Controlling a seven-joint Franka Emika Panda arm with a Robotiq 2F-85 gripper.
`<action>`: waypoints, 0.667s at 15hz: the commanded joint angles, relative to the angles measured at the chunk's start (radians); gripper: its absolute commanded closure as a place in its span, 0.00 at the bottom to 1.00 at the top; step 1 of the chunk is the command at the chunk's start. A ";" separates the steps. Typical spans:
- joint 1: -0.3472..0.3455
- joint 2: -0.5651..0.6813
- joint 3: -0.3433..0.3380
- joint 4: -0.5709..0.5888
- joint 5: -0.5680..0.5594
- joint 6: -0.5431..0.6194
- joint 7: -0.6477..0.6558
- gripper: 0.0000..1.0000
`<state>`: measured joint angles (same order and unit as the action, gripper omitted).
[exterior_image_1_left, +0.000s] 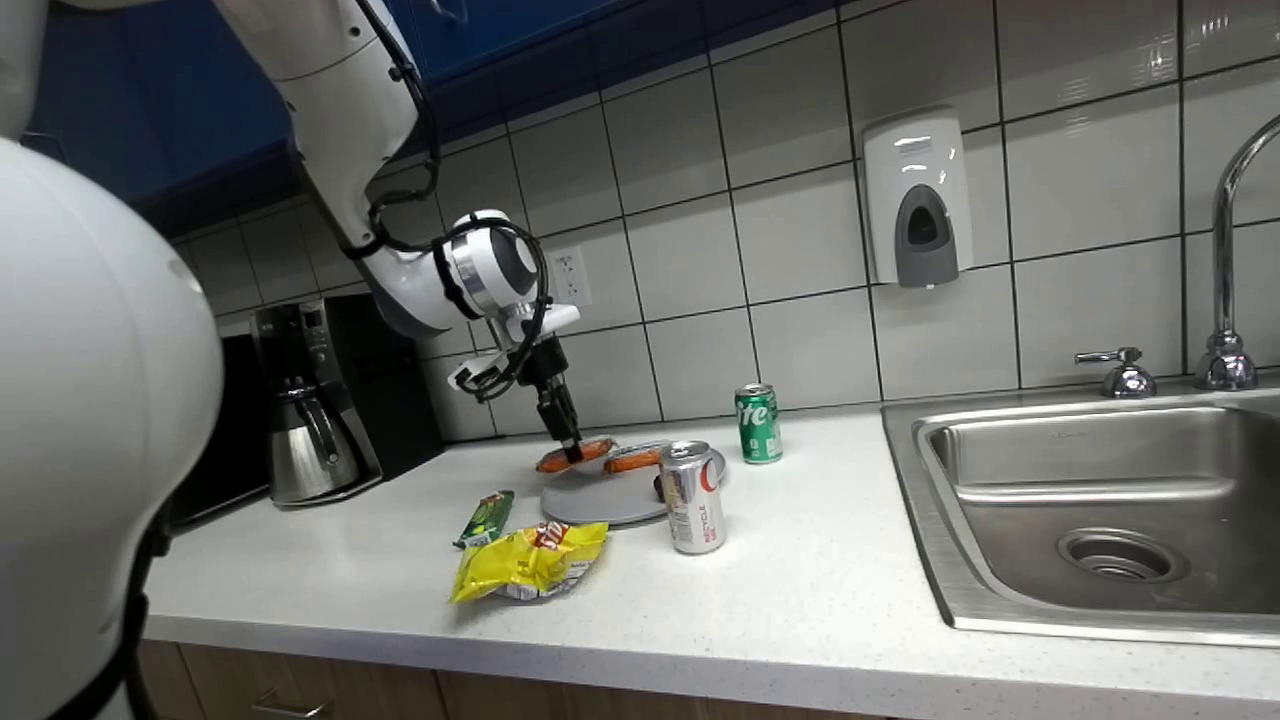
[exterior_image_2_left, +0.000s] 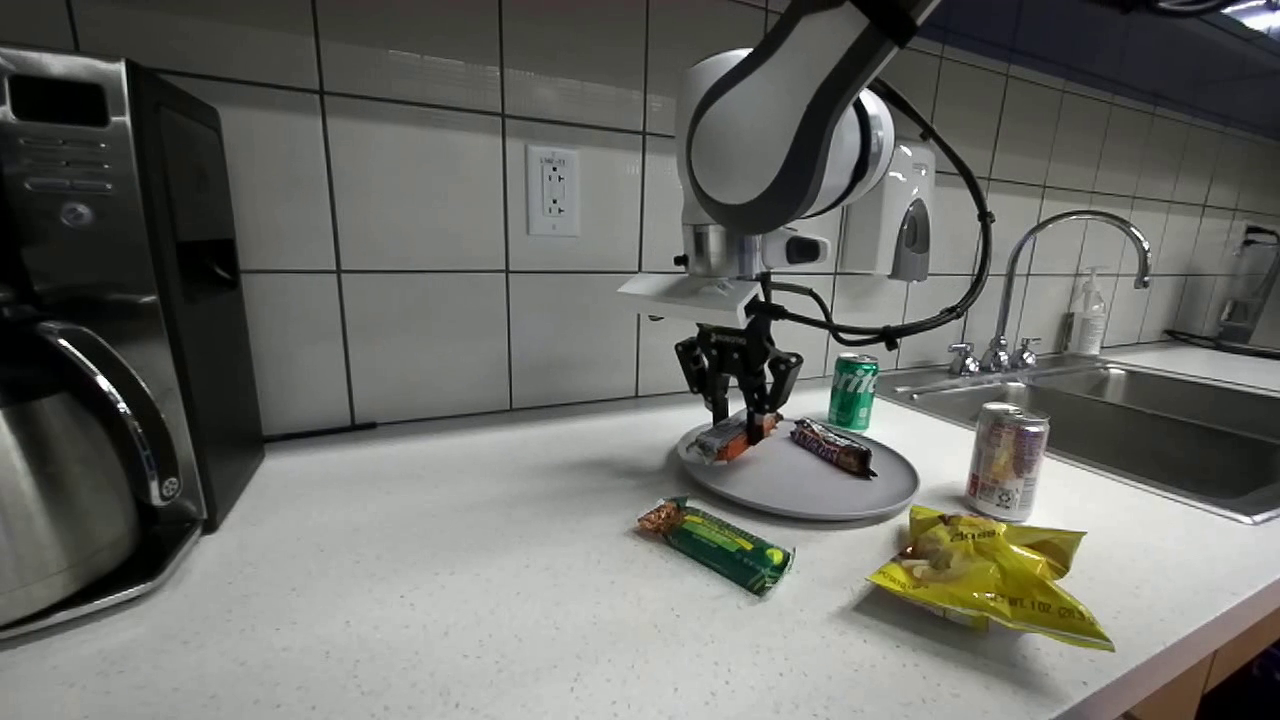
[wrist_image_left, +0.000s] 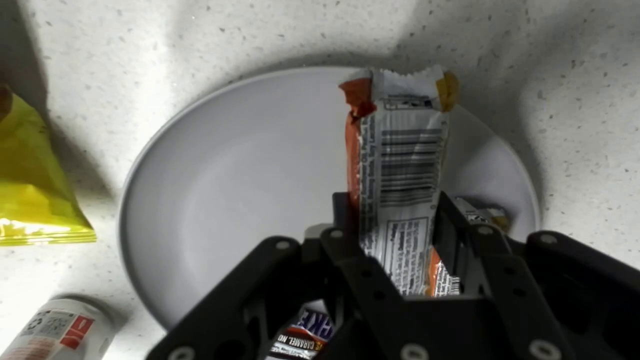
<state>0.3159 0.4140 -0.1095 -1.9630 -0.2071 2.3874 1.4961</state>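
The hand (wrist_image_left: 394, 212) pinches a bar in an orange and white wrapper (wrist_image_left: 405, 165): its two fingers (wrist_image_left: 341, 215) press on the long sides, one at each side. The bar lies between them and sticks out beyond their tips, with its printed back turned up, and its far end is seen over the rim of the grey plate (wrist_image_left: 215, 175); whether the bar also touches the plate, I cannot tell. Just under it, partly hidden, another wrapper (wrist_image_left: 482, 215) shows. On the same plate, apart from the fingers, lies a Snickers bar (exterior_image_2_left: 832, 447). Near the plate, on the white tabletop (exterior_image_2_left: 450, 560), there is a bar in a green wrapper (exterior_image_2_left: 720, 545), and a yellow chip bag (exterior_image_2_left: 985, 575) is near it. A silver can (exterior_image_2_left: 1008, 462) and a green can (exterior_image_2_left: 853, 392) stand upright, both close to the plate. Well apart from the hand are the coffee maker (exterior_image_2_left: 190, 290) and the sink (exterior_image_1_left: 930, 500)
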 joint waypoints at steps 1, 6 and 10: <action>-0.023 -0.025 0.001 -0.016 -0.035 -0.026 0.034 0.84; -0.045 -0.001 -0.005 0.008 -0.041 -0.031 0.023 0.84; -0.058 0.022 -0.004 0.018 -0.034 -0.032 0.020 0.84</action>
<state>0.2739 0.4260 -0.1221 -1.9648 -0.2229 2.3824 1.4962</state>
